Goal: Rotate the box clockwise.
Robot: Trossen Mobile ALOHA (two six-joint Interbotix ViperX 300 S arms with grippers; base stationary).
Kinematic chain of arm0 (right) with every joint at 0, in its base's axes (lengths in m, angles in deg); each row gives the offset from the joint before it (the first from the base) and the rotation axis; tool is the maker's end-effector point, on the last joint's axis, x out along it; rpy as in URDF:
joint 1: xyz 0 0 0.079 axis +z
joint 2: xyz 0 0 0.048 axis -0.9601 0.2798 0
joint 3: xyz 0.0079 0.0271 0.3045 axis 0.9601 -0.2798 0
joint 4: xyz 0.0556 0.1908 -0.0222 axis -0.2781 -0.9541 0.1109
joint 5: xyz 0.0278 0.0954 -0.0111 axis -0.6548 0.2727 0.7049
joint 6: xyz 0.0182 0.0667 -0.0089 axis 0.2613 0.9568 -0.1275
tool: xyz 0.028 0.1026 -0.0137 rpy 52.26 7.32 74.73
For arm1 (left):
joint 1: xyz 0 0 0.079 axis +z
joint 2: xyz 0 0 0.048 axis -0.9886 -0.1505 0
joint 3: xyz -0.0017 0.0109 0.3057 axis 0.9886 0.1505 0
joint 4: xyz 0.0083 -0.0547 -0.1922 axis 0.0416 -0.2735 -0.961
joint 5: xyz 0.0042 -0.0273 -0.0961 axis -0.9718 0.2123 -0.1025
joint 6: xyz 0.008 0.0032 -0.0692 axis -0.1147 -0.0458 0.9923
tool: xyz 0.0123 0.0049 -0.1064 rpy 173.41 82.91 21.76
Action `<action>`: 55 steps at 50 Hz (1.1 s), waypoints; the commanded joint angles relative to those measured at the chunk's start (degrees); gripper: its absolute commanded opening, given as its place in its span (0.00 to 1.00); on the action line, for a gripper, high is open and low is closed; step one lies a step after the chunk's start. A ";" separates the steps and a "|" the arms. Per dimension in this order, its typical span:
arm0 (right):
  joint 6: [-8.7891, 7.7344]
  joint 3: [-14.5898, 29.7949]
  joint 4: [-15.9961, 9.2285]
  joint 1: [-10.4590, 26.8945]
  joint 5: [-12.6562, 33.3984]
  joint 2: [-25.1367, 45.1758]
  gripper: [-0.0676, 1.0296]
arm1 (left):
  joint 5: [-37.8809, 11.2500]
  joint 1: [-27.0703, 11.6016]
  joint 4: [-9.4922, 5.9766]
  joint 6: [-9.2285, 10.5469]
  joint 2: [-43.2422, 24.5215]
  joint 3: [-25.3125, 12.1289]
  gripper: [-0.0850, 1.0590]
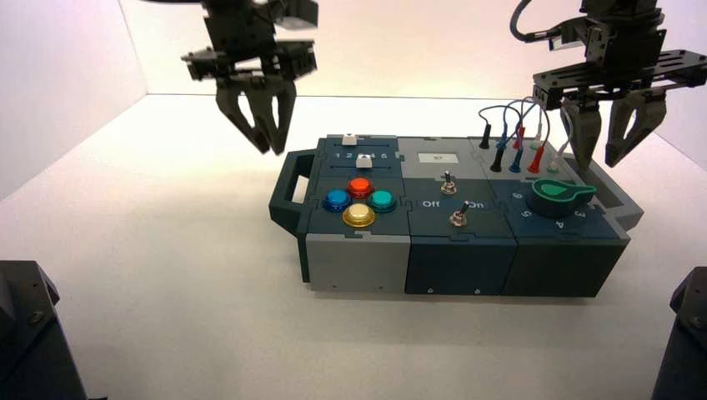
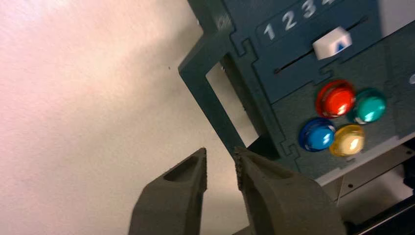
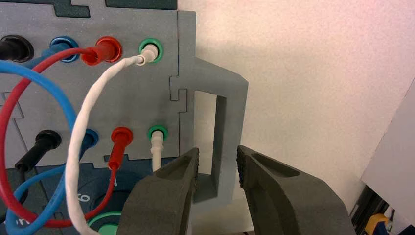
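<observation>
Looks matt, like plastic, across the box. Shines glossy on the buttons atop it; glints like metal on the switches there. Looks smooth on the counter beneath.

Can't see all of the right arm, it runs off the top of the high view. Same with the left arm. In the left wrist view the box gets chopped by the edge, and one gripper finger hides part of the dial in the right.
</observation>
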 commanded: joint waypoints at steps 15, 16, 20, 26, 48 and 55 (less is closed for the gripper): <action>-0.09 2.02 0.00 -0.18 -0.18 -0.97 0.45 | -0.26 -1.41 -0.26 -1.14 -3.78 -3.16 0.42; 0.00 2.02 0.00 -0.09 -0.18 -0.97 0.45 | -0.26 -1.58 -0.26 -1.14 -4.04 -3.43 0.42; -0.09 2.02 0.00 -0.09 -0.18 -0.97 0.45 | -0.70 -2.11 -0.35 -1.14 -4.83 -4.39 0.42; -0.09 2.02 0.00 -0.18 -0.26 -1.05 0.45 | -0.97 -2.64 -0.44 -1.14 -6.15 -5.45 0.42; -0.35 1.67 0.00 -0.09 -0.09 -1.76 0.45 | 0.00 -1.58 0.26 -0.97 -9.05 -6.50 0.38; -0.53 1.49 0.00 -0.18 0.18 -1.85 0.45 | 0.26 1.67 1.05 -0.79 -9.05 -6.50 0.37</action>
